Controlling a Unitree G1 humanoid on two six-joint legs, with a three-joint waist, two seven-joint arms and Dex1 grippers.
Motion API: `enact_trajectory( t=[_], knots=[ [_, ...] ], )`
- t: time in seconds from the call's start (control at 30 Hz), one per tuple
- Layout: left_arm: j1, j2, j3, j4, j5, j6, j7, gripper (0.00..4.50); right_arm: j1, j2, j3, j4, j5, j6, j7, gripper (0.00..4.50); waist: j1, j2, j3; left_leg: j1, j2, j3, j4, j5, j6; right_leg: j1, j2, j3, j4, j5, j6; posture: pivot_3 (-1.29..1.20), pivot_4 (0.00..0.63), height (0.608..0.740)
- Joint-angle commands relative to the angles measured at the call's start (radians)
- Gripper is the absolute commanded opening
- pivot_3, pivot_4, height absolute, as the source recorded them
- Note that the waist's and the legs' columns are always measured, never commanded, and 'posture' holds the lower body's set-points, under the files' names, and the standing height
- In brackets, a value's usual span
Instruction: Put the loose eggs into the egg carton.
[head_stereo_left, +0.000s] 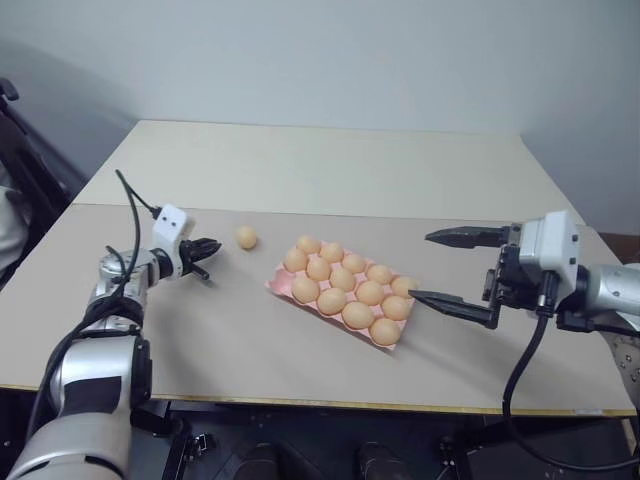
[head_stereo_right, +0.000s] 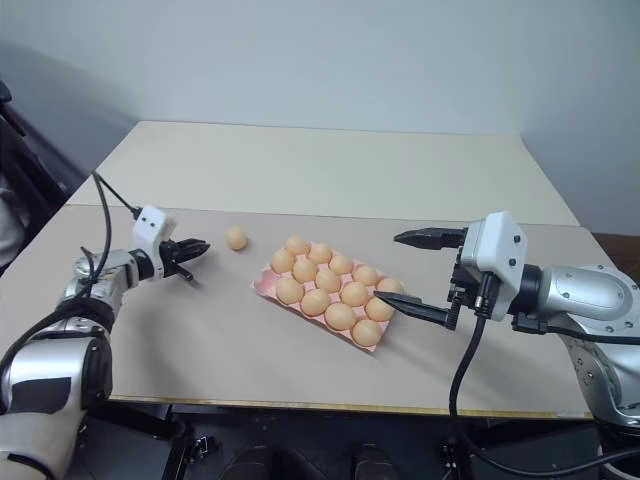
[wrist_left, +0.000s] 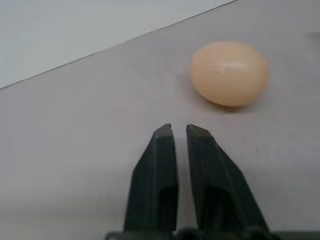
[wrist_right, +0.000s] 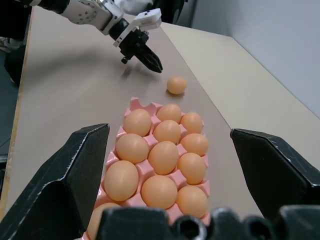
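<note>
One loose egg lies on the tabletop, just beyond the egg carton, which holds fourteen eggs with one cup seemingly free for it. The left gripper sits near the egg, jaws narrow and empty. The right gripper hangs beside the carton, jaws wide, likely waiting
</note>
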Motion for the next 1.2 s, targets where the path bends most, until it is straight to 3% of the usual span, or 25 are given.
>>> enact_trajectory(
  t=[0.03, 0.3, 0.57, 0.8, 1.2],
  knots=[
    [-0.008, 0.038, 0.034, -0.052, -0.039, 0.007, -0.048, 1.90, -0.015, 0.003, -0.017, -0.011, -0.001, -0.026, -0.005, 4.50, 0.000, 0.000, 0.000, 0.000, 0.000, 0.000, 0.000, 0.000, 0.000, 0.000, 0.000, 0.000, 0.000, 0.000, 0.000, 0.00, 0.150, 0.740],
    [0.020, 0.049, 0.065, -0.146, -0.090, 0.015, -0.115, 4.49, -0.026, 0.003, -0.011, -0.003, -0.002, -0.031, 0.002, 4.50, 0.001, 0.000, 0.000, 0.000, 0.000, 0.000, 0.000, 0.000, 0.000, 0.000, 0.000, 0.000, 0.000, 0.000, 0.000, 0.00, 0.150, 0.740],
    [0.045, 0.008, 0.043, -0.237, -0.093, 0.039, -0.084, 4.49, -0.029, 0.004, -0.009, -0.003, 0.000, -0.026, -0.001, 4.50, 0.001, 0.000, 0.000, 0.000, 0.000, 0.000, 0.000, 0.000, 0.000, 0.000, 0.000, 0.000, 0.001, 0.000, 0.000, 0.00, 0.150, 0.740],
    [0.019, -0.078, 0.050, -0.263, -0.093, 0.154, 0.114, 4.49, -0.030, 0.013, -0.004, -0.010, -0.001, -0.024, -0.011, 4.50, 0.002, 0.000, 0.000, 0.000, 0.000, -0.001, 0.001, 0.000, 0.000, 0.000, 0.000, 0.000, 0.001, 0.000, 0.000, 0.00, 0.150, 0.740],
    [-0.010, -0.204, 0.043, -0.264, -0.086, 0.189, 0.294, 4.49, -0.015, 0.017, -0.014, -0.030, 0.003, -0.018, -0.028, 4.50, 0.001, 0.000, 0.000, -0.001, 0.000, -0.001, 0.001, 0.000, 0.000, 0.000, 0.000, 0.000, 0.000, 0.000, 0.000, 0.00, 0.150, 0.740]
  ],
)
